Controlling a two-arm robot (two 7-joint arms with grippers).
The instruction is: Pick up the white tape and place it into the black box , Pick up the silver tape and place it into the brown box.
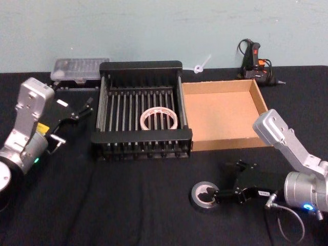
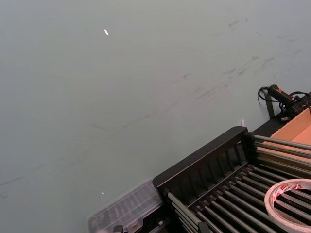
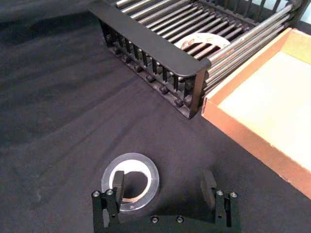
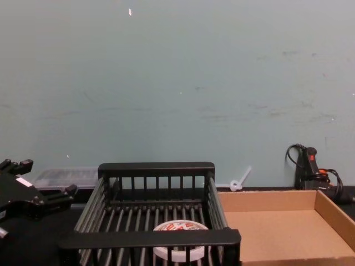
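Observation:
The white tape [image 1: 159, 118] lies flat on the barred floor of the black box [image 1: 141, 65], also seen as white tape [image 4: 180, 227] through the front bars. To the right of it stands the brown box [image 1: 223, 110]. The silver tape [image 1: 205, 196] lies on the black cloth in front of the boxes. My right gripper [image 1: 219, 179] is open at it: in the right wrist view one finger [image 3: 118, 182] hangs over the core of the silver tape [image 3: 146, 170], the other outside the roll. My left gripper [image 1: 74, 123] is open, raised left of the black box.
A clear plastic case [image 1: 79, 69] sits behind the black box at the back left. A glue gun [image 1: 254, 61] with its cord and a white plastic tie [image 1: 201, 65] lie against the back wall. Black cloth covers the table.

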